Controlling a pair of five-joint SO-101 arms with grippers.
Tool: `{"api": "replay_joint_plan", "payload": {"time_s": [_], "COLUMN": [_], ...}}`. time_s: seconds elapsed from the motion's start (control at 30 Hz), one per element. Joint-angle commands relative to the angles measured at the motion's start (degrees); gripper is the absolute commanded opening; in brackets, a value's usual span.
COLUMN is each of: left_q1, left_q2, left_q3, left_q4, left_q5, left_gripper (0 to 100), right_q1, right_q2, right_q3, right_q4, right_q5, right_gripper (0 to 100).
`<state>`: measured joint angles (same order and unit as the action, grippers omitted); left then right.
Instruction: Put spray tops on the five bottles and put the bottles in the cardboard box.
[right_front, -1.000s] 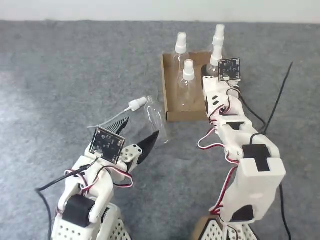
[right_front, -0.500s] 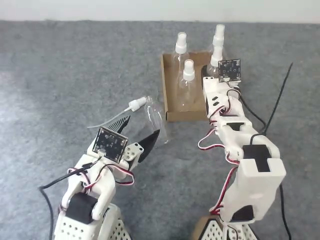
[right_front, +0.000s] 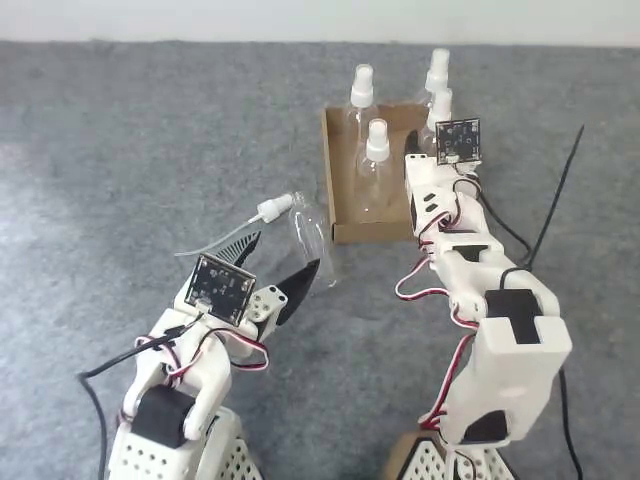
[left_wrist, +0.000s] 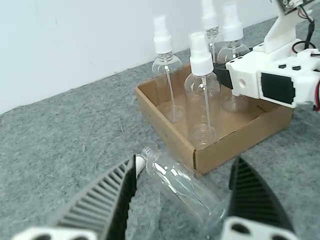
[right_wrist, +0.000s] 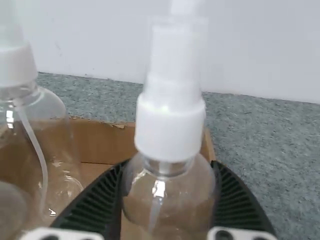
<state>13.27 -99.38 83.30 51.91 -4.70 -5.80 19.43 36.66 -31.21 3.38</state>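
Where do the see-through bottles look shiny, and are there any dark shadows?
Right wrist view: bright glints on the clear plastic bottle with a white spray top in the right gripper. Left wrist view: pale light streaks along the clear bottle lying on its side on the grey carpet. High view: no hard dark shadows near the brown cardboard box.

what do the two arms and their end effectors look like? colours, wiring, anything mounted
Both the left arm and right arm have white printed shells, black servo blocks and perforated white bases. The left end effector and right end effector have black, ribbed, wedge-shaped fingers. A dark square camera board sits on each wrist. Red, white and black wires loop at the joints; a black cable trails off each.
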Motion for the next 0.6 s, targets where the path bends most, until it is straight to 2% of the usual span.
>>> {"api": "replay_joint_plan", "payload": {"time_s": [0.0, 0.2, 0.4, 0.57], "left_q1": [-0.2, -0.2, -0.2, -0.2], "left_q2": [-0.3, -0.3, -0.3, -0.3], "left_q3": [-0.5, -0.5, -0.5, -0.5], "left_q4": [-1.6, -1.6, -1.6, -1.6], "left_q5": [-0.6, -0.7, -0.7, -0.7], "left_gripper": [28, 28, 28, 28], "right_q1": [0.7, 0.7, 0.4, 0.6], "right_q2": [-0.7, -0.7, -0.7, -0.8], "right_q3": [0.1, 0.1, 0.1, 0.0], "right_q4": [-0.2, -0.2, -0.2, -0.2], "right_q5": [0.8, 0.8, 0.8, 0.8], "right_gripper": [16.3, 16.7, 26.2, 26.4]}}
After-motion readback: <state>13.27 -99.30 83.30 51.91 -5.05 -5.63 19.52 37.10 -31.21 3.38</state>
